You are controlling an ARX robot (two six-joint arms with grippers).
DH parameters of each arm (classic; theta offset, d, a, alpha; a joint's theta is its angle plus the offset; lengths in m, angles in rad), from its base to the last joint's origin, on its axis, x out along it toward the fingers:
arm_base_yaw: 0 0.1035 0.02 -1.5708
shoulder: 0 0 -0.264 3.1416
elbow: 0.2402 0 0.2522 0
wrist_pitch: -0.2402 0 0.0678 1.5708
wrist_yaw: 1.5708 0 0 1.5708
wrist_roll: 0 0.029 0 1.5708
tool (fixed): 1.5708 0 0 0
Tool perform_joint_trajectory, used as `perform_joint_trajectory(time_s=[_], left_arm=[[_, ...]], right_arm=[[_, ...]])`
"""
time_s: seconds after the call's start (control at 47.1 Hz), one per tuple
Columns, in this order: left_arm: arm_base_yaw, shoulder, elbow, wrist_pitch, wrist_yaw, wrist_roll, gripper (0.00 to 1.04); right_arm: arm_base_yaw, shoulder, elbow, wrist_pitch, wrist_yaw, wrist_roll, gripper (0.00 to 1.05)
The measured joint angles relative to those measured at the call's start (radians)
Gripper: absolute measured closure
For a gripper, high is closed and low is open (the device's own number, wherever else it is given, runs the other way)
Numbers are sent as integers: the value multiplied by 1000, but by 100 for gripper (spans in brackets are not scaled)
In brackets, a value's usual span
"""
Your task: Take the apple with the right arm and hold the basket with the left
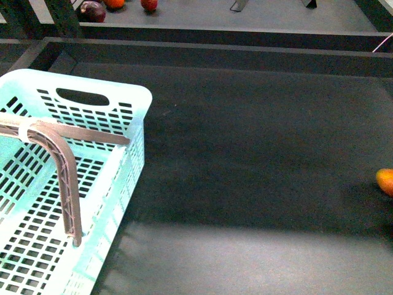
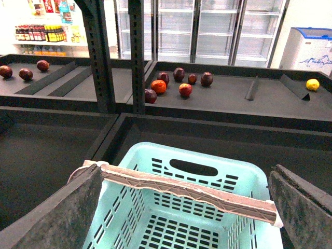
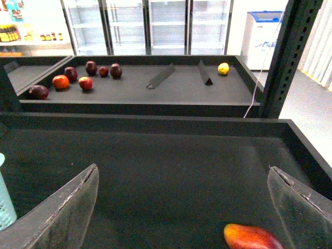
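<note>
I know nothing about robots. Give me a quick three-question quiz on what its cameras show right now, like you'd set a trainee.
1. True or false: the pale aqua slotted plastic basket stands on the right side of the dark matte tray, seen from the front.
2. Multiple choice: the orange-red oval fruit lies nearest to A) the right arm's jaws, B) the left arm's jaws, C) the basket.
3. Fill in: both arms' jaws stand ____.
Key: 1 false; 2 A; 3 open.
</note>
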Motion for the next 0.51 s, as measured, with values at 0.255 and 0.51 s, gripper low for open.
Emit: perform_joint_trajectory(time_s=[0.255,0.51], left_arm=[[0,0,0,0,0,0,7],[25,447,232,-181,280,-328,7]], right_arm=[[0,0,0,0,0,0,9],[0,0,0,0,0,0,9]])
